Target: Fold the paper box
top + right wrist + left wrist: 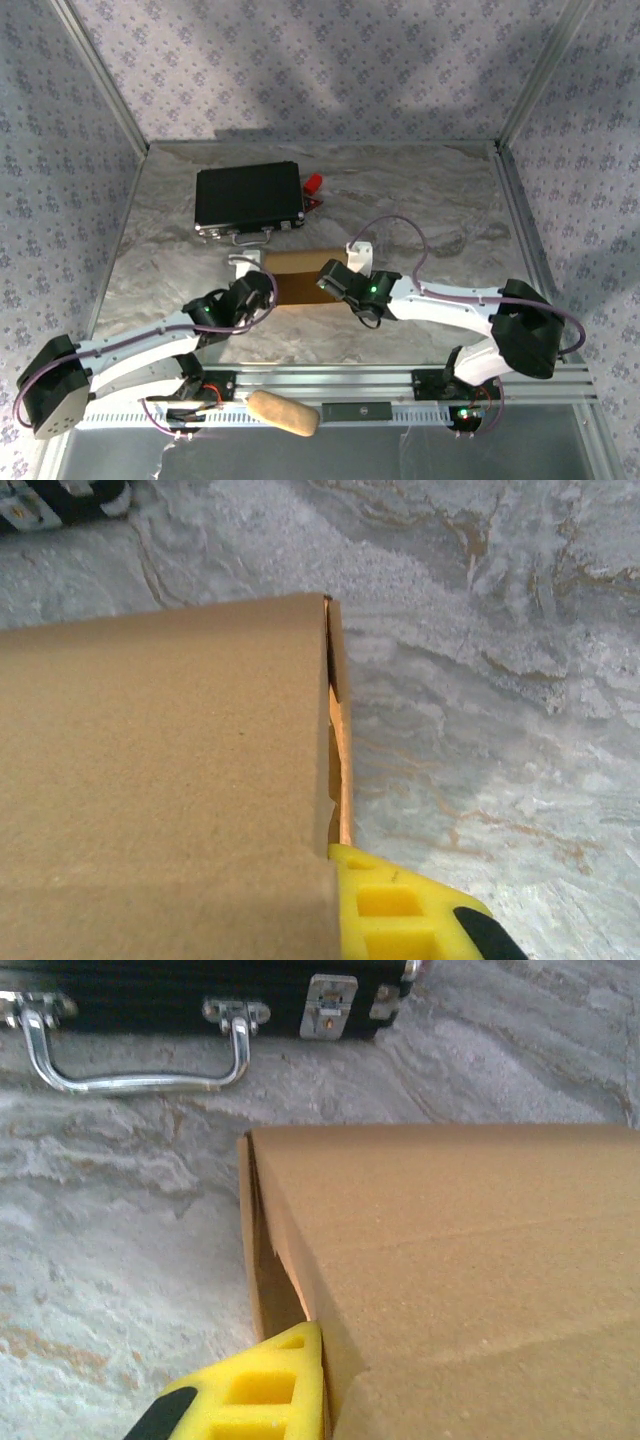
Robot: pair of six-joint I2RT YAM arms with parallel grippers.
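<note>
The left end effector [258, 288] sits against the left end of the paper box [298, 275]. The left wrist view shows one yellow finger [250, 1390] touching the box's [450, 1280] end just beside the narrow side flap. The other finger is hidden by the cardboard, but this end effector is pinching the box, not spread. The right end effector [332, 278] meets the opposite end of the box. In the right wrist view a single yellow finger [410, 910] rests against the edge where a thin flap stands slightly out from the box's [160, 780] flat top. Its partner is likewise covered, but the two are nearly pressed together, not spread. The box is plain brown cardboard and lies flat on the marbled grey table [440, 210]. It is near the middle of the table, between the two wrists, with its long side running left to right. Just behind it, apart from it, lies a black case [250, 198] with a metal handle [130, 1070] and latch facing the box. A small red object [313, 185] lies at the case's right side. At the near edge, on the rail between the arm bases, rests a tan rounded lump [283, 412]. Patterned walls [300, 60] enclose the table.
</note>
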